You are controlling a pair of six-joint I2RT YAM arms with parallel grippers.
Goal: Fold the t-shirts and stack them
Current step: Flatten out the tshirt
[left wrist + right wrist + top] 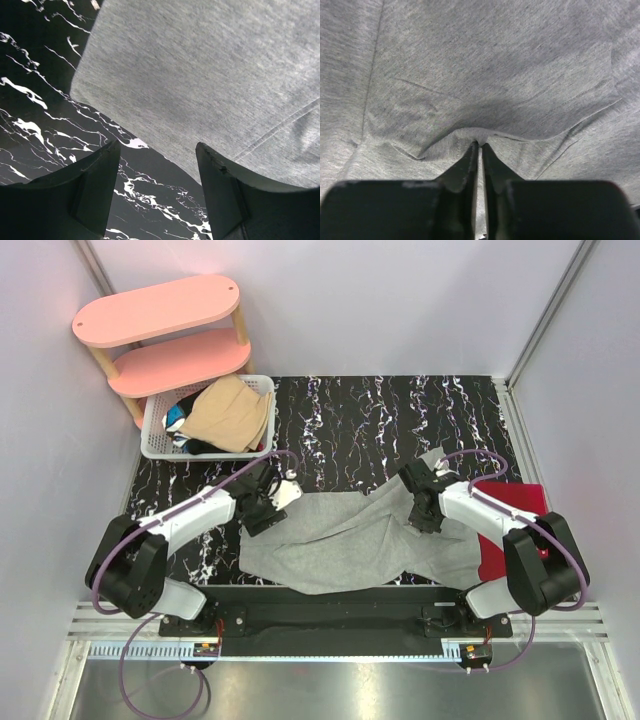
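Observation:
A light heather grey t-shirt (pixel 340 545) lies crumpled on the black marbled table (pixel 350 430), between my two arms. My right gripper (pixel 424 518) is shut on a pinched fold of the grey t-shirt (pixel 485 75); the fabric bunches at the fingertips (pixel 480 146). My left gripper (pixel 268 512) is open and empty at the shirt's left edge. In the left wrist view its fingers (pixel 95 185) straddle the edge of the grey t-shirt, one over the bare table and one over the shirt (pixel 210 75). A tan-beige t-shirt (pixel 232 412) lies on darker and blue clothes in the basket.
A white lattice basket (pixel 160 445) stands at the table's back left, below a pink two-tier shelf (pixel 160 310). A red flat object (pixel 515 505) lies at the right edge under my right arm. Grey walls enclose the table.

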